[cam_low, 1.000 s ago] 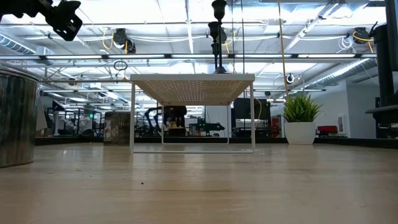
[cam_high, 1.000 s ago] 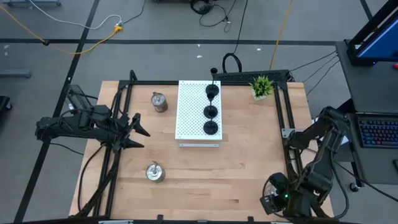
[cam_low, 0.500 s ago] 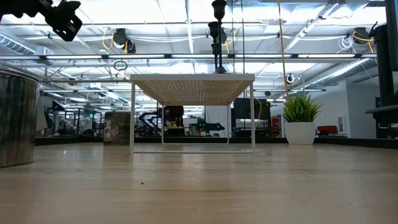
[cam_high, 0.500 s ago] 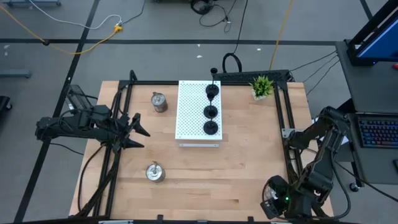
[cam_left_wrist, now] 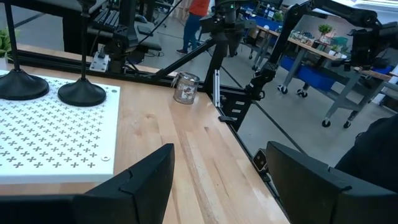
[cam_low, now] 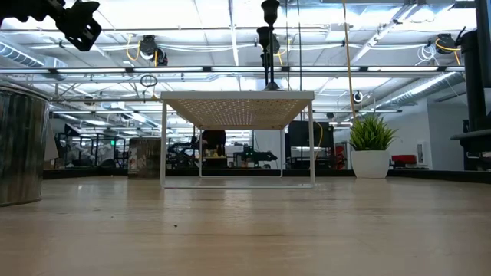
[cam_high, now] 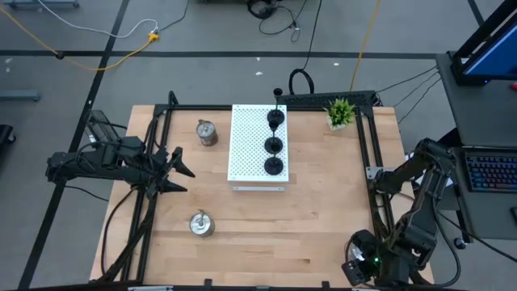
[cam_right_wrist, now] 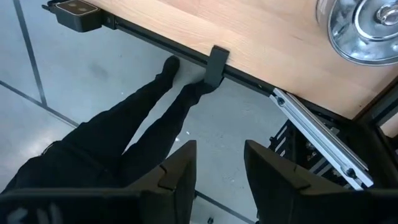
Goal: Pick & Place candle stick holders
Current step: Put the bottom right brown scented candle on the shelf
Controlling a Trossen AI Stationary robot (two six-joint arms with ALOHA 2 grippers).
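On the white perforated board (cam_high: 257, 146): three matte black round-based holders (cam_high: 275, 146) | wood table (cam_high: 323, 210): three shiny silver holders (cam_high: 200, 223) | left gripper (cam_high: 179, 170) parted, empty | right gripper (cam_right_wrist: 219, 169) slightly apart, empty.

Black holders, three: upright in a row on the white board (cam_high: 249, 145), round bases, thin stems; far (cam_high: 276, 118), middle (cam_high: 274, 145), near (cam_high: 275, 167). Silver holders, three visible: shiny metal, round bases, upright on the desk (cam_high: 323, 218); one (cam_high: 207, 132) just beside the board's far left corner, one (cam_high: 200, 223) near the front edge, one near the front right corner.
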